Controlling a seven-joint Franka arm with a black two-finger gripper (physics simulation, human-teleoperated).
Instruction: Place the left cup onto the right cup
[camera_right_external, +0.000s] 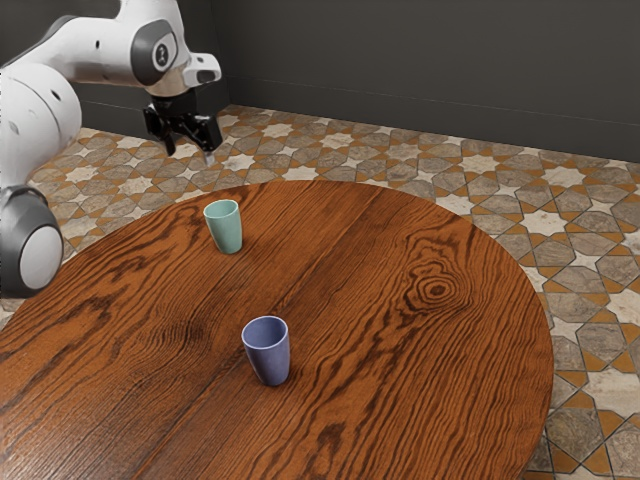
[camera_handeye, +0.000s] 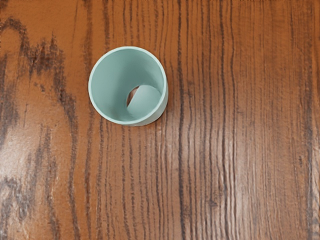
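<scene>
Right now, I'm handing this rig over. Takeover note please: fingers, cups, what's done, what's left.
Gripper: fingers open, holding nothing, raised high above the far side of the round wooden table.
Teal plastic cup: upright on the table, roughly under the hand by the wrist view.
Blue-purple plastic cup: upright on the table, nearer the exterior camera, well apart from the teal cup.
Done: nothing. Neither cup is grasped or stacked.
Left: descend, grasp the teal cup (probably the one to move, since the hand is over it), lift it, carry it over and set it on the blue-purple cup.
</scene>
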